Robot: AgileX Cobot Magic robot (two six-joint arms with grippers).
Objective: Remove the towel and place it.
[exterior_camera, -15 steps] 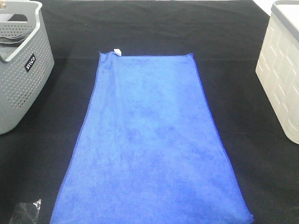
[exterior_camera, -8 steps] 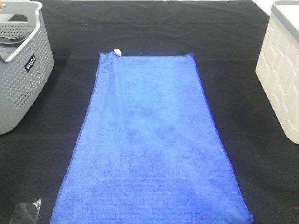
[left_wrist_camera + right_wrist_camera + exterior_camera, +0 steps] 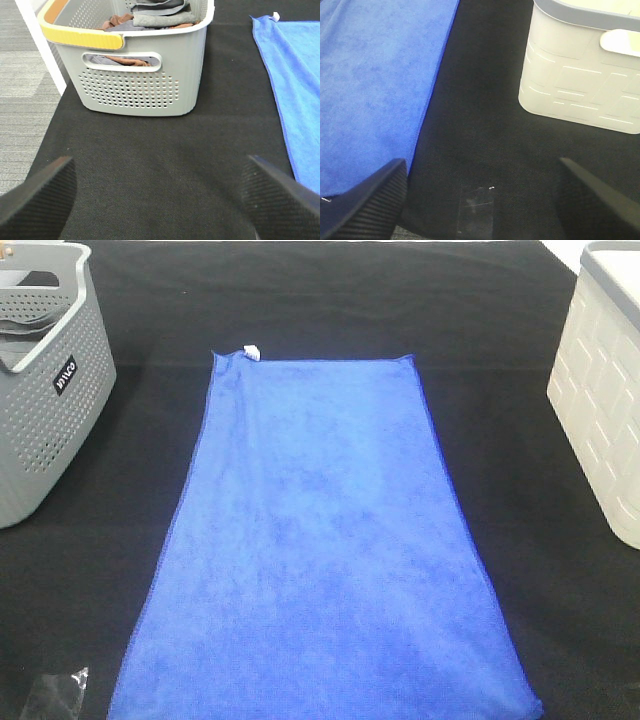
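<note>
Exterior high view: towel (image 3: 325,550) flat on black mat (image 3: 520,360), midway between grey basket (image 3: 45,430) and white bin (image 3: 600,410), touching neither; white tag (image 3: 252,351) at far corner. Left gripper (image 3: 160,200) wide open, empty, over mat between basket and towel. Right gripper (image 3: 480,200) wide open, empty, between towel and bin.

The high camera looks steeply down on the black surface (image 3: 520,570) from the near side, with the towel (image 3: 320,560) in the middle, the grey basket (image 3: 45,410) far left and the white bin (image 3: 600,400) far right. The left wrist camera sits low and close, facing the grey basket (image 3: 135,75) — the towel edge (image 3: 295,85) also shows here. The right wrist camera, equally low, faces the white bin (image 3: 580,80) and shares the towel's (image 3: 375,80) right edge.
</note>
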